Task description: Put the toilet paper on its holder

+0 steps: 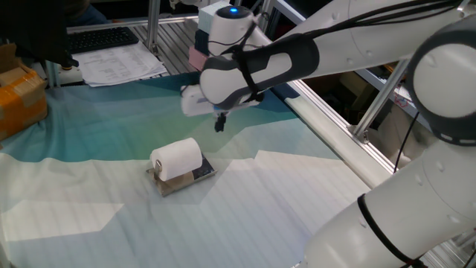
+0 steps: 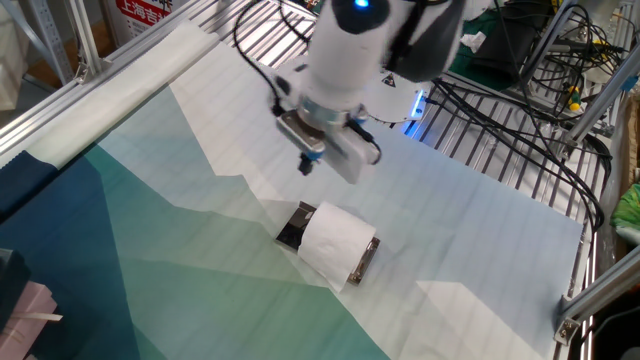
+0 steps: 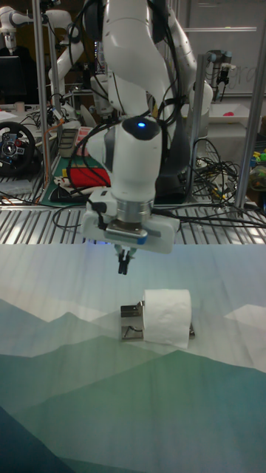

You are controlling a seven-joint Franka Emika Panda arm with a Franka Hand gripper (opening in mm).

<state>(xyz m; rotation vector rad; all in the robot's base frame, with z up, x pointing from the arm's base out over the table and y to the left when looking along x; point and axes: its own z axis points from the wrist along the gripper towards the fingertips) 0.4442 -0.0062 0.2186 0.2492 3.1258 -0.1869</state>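
The white toilet paper (image 1: pixel 177 158) lies on its side on the holder (image 1: pixel 202 173), a small metal plate whose ends stick out on both sides of the roll. The other fixed view shows the toilet paper (image 2: pixel 336 243) across the holder (image 2: pixel 293 226), and the tall fixed view shows the toilet paper (image 3: pixel 166 316) on the holder (image 3: pixel 131 323) too. My gripper (image 1: pixel 219 123) hangs above the table, apart from the roll, fingers together and holding nothing. It appears as the gripper (image 2: pixel 306 165) up and left of the roll, and as the gripper (image 3: pixel 123 264) above the holder's left end.
A green and white patterned cloth (image 1: pixel 245 208) covers the table. Papers (image 1: pixel 119 65) and a keyboard (image 1: pixel 100 39) lie at the back left, an orange box (image 1: pixel 18 100) at the left edge. Aluminium frame rails (image 1: pixel 335 123) run along the right side.
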